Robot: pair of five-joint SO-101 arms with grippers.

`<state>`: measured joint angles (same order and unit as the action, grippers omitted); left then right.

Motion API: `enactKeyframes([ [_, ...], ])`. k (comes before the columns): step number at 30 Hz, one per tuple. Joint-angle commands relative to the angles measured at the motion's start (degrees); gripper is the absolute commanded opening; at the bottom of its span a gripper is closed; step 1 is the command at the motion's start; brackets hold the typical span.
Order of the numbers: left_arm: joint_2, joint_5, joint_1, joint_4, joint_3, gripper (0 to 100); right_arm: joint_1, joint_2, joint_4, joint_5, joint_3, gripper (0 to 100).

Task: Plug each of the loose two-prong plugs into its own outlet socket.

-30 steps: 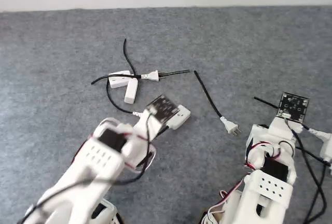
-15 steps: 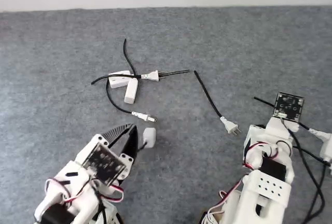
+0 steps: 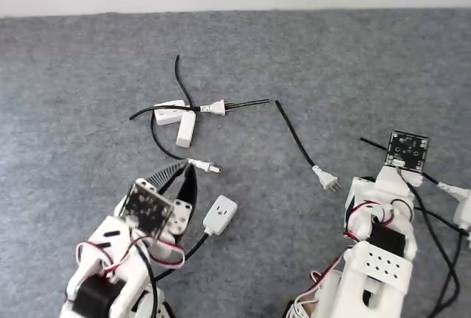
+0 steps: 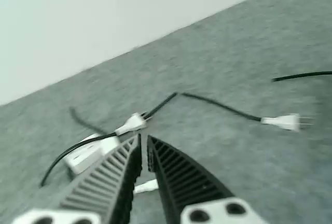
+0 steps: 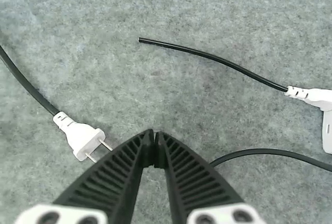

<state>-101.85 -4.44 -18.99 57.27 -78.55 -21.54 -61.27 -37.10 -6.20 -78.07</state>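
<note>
My left gripper [image 3: 184,168] is shut with nothing in it, its tip just short of a loose white plug [image 3: 202,165] on a black cord. A white outlet socket [image 3: 219,215] lies on the carpet beside that arm. Farther back, two white sockets [image 3: 169,112] [image 3: 185,128] lie by another plug [image 3: 213,107]. The left wrist view shows the fingers [image 4: 171,167] pointing at these sockets [image 4: 85,154]. My right gripper [image 5: 154,136] is shut and empty above the carpet, with a white two-prong plug [image 5: 83,141] [image 3: 326,179] close beside it.
Grey carpet [image 3: 331,60] covers the table up to a white wall at the back. Black cords cross near the back sockets. Another white plug [image 5: 311,95] and a white socket body [image 5: 328,130] lie at the right arm's outer side.
The left arm pulled back from its stretched-out pose, then edged forward. The white socket it was over now lies nearer the front. The right arm barely moved.
</note>
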Motion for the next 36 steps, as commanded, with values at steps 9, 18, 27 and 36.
enactKeyframes([
  [9,0.8,0.7,-0.5,-0.4,-10.6,26,0.4,0.1,0.7,-0.8,0.5,2.0],
  [18,0.8,-1.5,-12.1,5.7,-12.4,23,0.3,0.1,0.9,-0.9,0.5,2.0],
  [27,0.8,-3.9,-12.4,6.5,-14.1,28,0.4,0.1,0.7,-2.5,0.5,2.0],
  [36,3.4,-3.0,-8.6,8.4,-9.1,28,0.4,0.1,0.7,-2.4,0.5,2.0],
])
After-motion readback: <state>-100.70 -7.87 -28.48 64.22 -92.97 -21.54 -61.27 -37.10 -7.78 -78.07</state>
